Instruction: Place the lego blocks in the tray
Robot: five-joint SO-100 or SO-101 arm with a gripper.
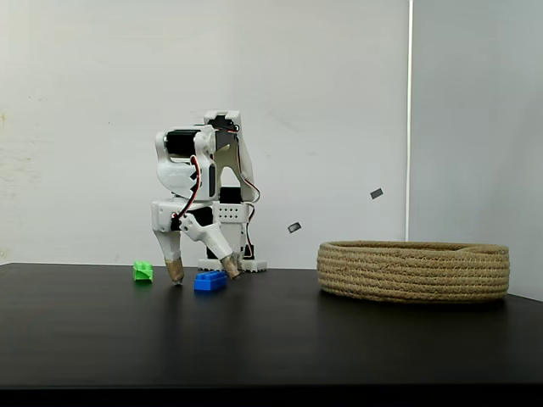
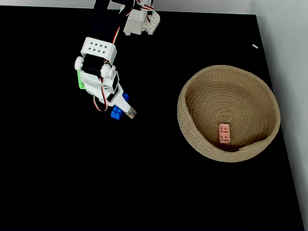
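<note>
Pink brick [image 2: 224, 133] already sits in the rope tray [image 2: 192, 134], so one down. Gripper [image 1: 204, 273] is spread open, straddling the blue brick [image 1: 209, 281] on the table, not closed yet. Green brick [image 1: 142, 271] waits just beside the arm.

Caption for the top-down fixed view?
Open pincer straddles the blue brick; green brick beside the arm, pink brick in the basket.

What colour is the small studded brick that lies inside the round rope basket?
Pale pink. The small studded plastic brick lies in the coiled tan rope basket; the fixed view from above shows it best.
</note>
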